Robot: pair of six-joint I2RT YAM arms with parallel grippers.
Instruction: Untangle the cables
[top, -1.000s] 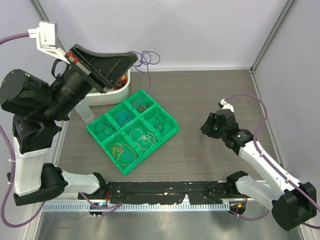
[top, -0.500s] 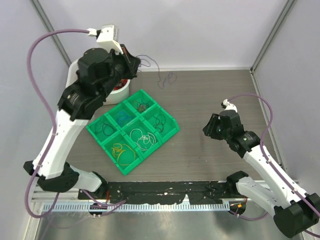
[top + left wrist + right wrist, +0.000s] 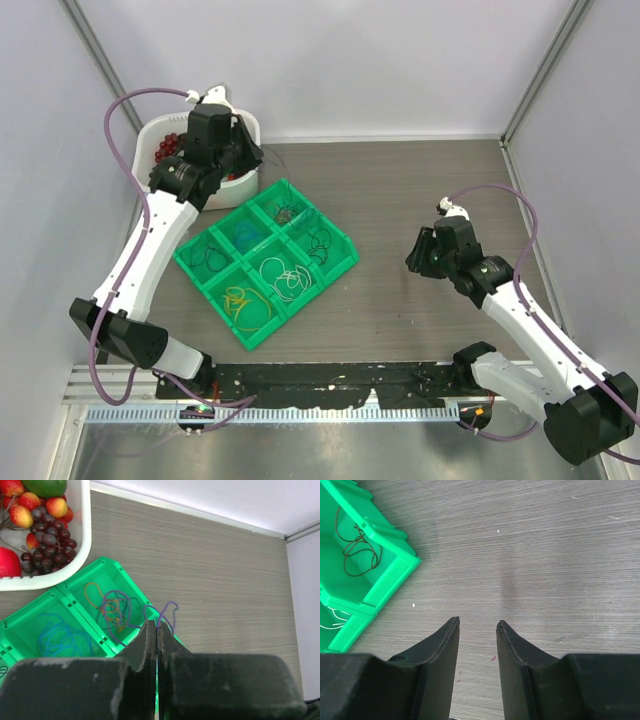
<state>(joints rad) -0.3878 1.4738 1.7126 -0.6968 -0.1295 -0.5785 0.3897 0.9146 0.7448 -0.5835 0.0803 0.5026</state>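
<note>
My left gripper is shut on a purple cable, whose loops hang from the fingertips over the far corner of the green tray. Below the loops, that compartment holds an orange, green and black tangle. Beside it lies a blue cable. In the top view the left gripper sits at the back left, between the tray and a white bowl. Other compartments hold white, yellow and black cables. My right gripper is open over bare table, right of the tray, holding nothing.
The white bowl of fake fruit, with grapes and strawberries, stands just behind the tray's back-left corner. The right gripper hovers a short way off the tray's right corner. Grey walls close the table at the back and sides.
The left arm has swung down from high up to a lower point, still well above the tray's far corner, carrying the purple cable. The right arm has barely moved.
</note>
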